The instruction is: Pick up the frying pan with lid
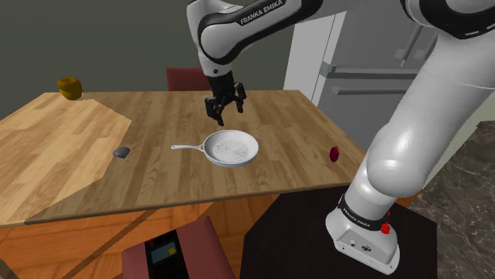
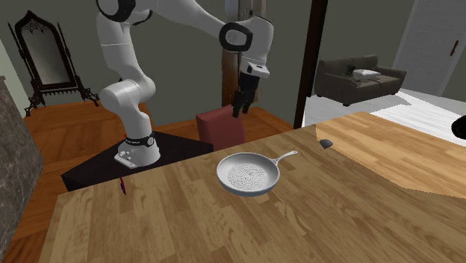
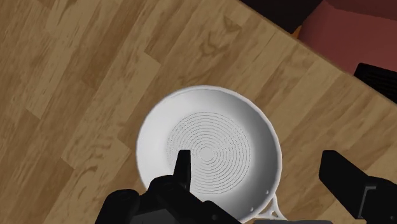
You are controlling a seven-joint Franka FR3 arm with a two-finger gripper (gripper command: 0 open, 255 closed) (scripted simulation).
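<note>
Claw (image 1: pixel 223 117) hangs wide open, gripping nothing. One white pan (image 1: pixel 232 148) lies flat on the table (image 1: pixel 293 170) just below it, untouched, with its handle toward the shoulder view's left. I also count one grey lump (image 1: pixel 121 151), one yellow object (image 1: pixel 70 87) and one dark red bit (image 1: pixel 334 154).

table (image 1: pixel 285 119) matt wood grain; frying pan (image 1: pixel 232 149) smooth, pale.
</note>
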